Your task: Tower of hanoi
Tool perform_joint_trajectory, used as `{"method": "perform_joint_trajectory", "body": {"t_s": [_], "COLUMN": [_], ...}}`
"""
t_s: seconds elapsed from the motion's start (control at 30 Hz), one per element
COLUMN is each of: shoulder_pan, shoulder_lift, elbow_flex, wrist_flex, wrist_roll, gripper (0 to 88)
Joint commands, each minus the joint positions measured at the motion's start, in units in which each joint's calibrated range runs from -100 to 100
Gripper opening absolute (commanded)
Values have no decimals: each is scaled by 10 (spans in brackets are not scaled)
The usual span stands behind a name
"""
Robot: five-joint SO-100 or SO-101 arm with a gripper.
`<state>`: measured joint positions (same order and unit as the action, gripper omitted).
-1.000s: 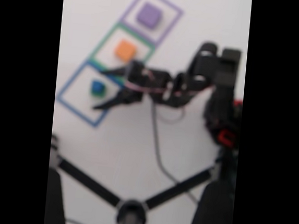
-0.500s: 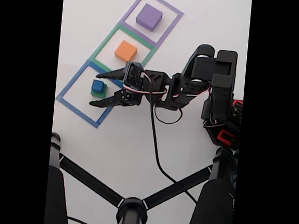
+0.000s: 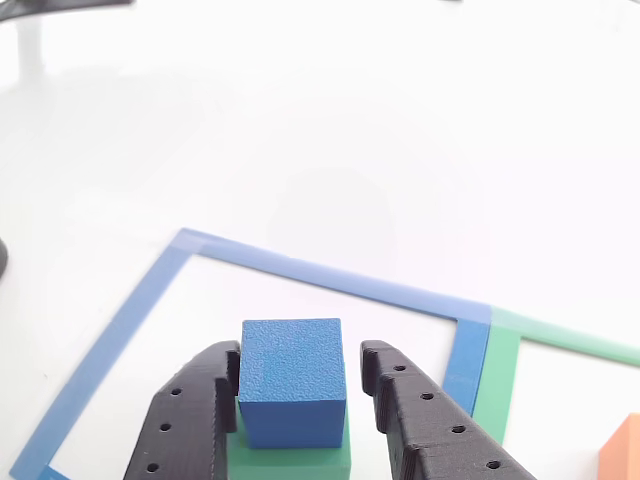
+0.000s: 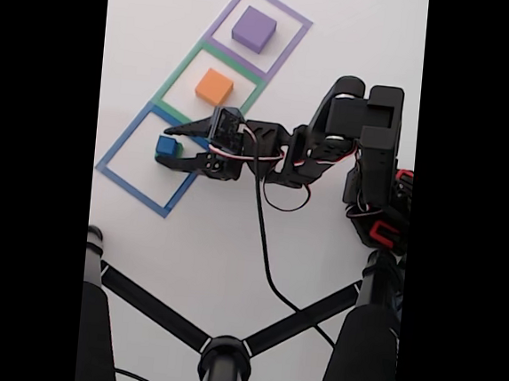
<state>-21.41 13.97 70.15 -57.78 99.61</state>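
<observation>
Where the blue outline (image 4: pixel 141 158) lies at the table's left in the fixed view, the blue block (image 3: pixel 292 380) sits on the green block (image 3: pixel 290 462), bracketed by slightly parted fingers (image 3: pixel 298 390); contact is unclear. The orange block (image 4: pixel 214 86) and purple block (image 4: pixel 253 28) stand farther right.

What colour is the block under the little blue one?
Green, clearest in the other view.

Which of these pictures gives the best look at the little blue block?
The other view: the blue block looms close, sitting on the green block between the gripper fingers. In the fixed view it is a small blue square at the fingertips.
</observation>
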Motion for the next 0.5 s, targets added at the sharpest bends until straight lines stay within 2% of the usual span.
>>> {"method": "perform_joint_trajectory", "body": {"t_s": [0.0, 0.33, 0.47], "shoulder_pan": [-3, -5, -6], "shoulder_lift": [-5, -23, -77], "elbow_flex": [-6, -5, 1], "wrist_flex": [0, 4, 45], "wrist_roll": [4, 4, 4], "gripper": [56, 19, 15]}}
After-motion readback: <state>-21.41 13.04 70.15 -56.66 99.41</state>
